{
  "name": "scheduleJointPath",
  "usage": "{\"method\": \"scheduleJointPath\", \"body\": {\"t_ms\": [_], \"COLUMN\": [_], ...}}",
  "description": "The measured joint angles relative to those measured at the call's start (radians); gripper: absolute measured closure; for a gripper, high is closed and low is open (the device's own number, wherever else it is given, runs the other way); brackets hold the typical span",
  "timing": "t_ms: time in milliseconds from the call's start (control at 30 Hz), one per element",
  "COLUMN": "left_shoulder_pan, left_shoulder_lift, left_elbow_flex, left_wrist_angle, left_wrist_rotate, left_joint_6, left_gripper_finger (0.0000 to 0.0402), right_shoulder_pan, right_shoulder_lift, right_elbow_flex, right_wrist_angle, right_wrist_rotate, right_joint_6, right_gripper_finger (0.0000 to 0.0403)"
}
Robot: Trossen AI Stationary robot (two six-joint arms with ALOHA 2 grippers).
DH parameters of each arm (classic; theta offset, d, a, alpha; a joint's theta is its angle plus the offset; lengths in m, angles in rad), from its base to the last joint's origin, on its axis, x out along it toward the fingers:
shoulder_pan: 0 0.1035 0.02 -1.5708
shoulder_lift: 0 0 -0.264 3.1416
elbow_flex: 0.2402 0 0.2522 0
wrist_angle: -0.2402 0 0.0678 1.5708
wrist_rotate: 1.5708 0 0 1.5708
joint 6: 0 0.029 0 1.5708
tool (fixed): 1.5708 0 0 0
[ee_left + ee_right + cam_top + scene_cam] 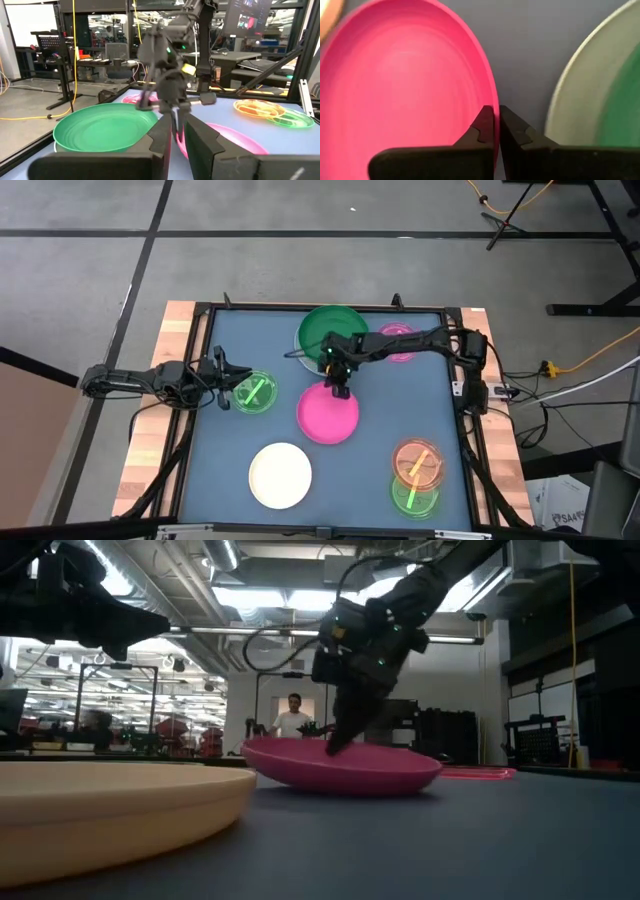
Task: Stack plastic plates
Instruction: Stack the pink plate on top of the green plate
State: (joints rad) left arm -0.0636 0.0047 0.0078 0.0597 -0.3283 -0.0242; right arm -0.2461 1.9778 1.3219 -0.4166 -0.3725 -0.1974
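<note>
My right gripper (338,383) is shut on the far edge of the hot pink plate (328,415), which lies mid-table. Just beyond it the dark green plate (325,328) rests on a pale plate (59,146). A small translucent pink plate (400,343) lies under my right arm. The cream plate (280,474) sits near the front edge. A small orange plate (418,462) overlaps a small green one (414,496) at the front right. My left gripper (226,373) waits, slightly open, beside another small green plate with a stripe (254,392). My right gripper pinches the hot pink plate's rim (494,107) at its far edge, one finger (481,127) inside the dish and one (514,129) outside. The fingers come from above, pointing down. In the low view the plate (340,768) sits slightly tilted, its underside on the table.
The table has a raised black frame (455,315) around a blue-grey mat. Bare mat lies between the pink plate and the cream plate, and along the near left. A person (293,718) stands in the room far behind the table.
</note>
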Motion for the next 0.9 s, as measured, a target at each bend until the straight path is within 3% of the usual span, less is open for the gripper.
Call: {"method": "scheduleJointPath", "body": {"t_ms": [567, 900], "left_shoulder_pan": [0.000, 0.000], "left_shoulder_lift": [0.000, 0.000], "left_elbow_flex": [0.000, 0.000], "left_wrist_angle": [0.000, 0.000], "left_wrist_rotate": [0.000, 0.000], "left_joint_6": [0.000, 0.000], "left_gripper_finger": [0.0356, 0.0356], "right_shoulder_pan": [-0.209, -0.377], "right_shoulder_lift": [0.000, 0.000], "right_elbow_flex": [0.458, 0.530], "right_wrist_angle": [-0.363, -0.375], "right_wrist_rotate": [-0.049, -0.049], "right_joint_6": [-0.149, -0.150], "right_gripper_finger": [0.0402, 0.0402]}}
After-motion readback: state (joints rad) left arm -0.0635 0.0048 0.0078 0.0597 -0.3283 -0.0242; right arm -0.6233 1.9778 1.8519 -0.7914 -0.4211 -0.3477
